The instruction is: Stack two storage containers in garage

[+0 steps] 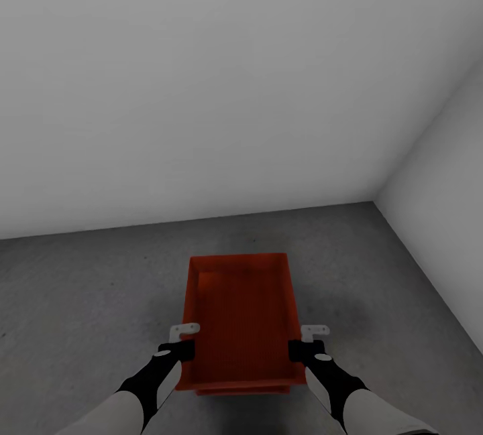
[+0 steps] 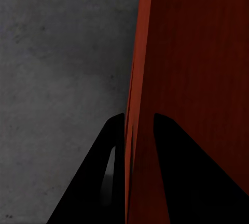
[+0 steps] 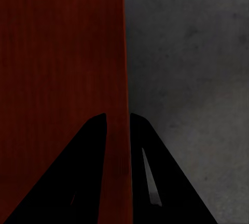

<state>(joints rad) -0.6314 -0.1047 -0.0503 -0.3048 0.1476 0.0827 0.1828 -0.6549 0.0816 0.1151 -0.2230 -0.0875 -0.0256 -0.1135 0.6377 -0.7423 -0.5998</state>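
The robot holds one orange bin [image 1: 243,314] over the grey floor [image 1: 87,287] near the white wall [image 1: 201,86], and a second rim peeks out just below it, so I count two bins. The left gripper [image 1: 180,341] and right gripper [image 1: 310,342] each have their jaws closed on a side wall. I think the stacking step is on, and next it must lower gently and let go.
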